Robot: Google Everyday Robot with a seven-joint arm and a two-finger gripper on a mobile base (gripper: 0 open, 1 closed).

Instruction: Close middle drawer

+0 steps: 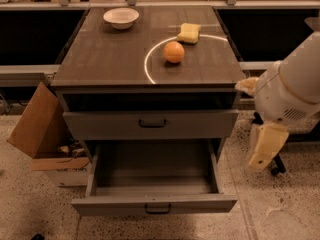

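The middle drawer is pulled far out of the grey cabinet. It is a deep grey box, empty inside, with a small dark bar handle on its flat front. Above it sits the wider top drawer front, nearly flush. The lowest drawer is hidden under the open one. My gripper, cream-coloured below the white arm, hangs to the right of the cabinet a little above the height of the cabinet top. It touches nothing.
On the cabinet top are a white bowl, an orange and a yellow sponge. An open cardboard box leans against the cabinet's left side. A dark wheeled base stands on the speckled floor at the right.
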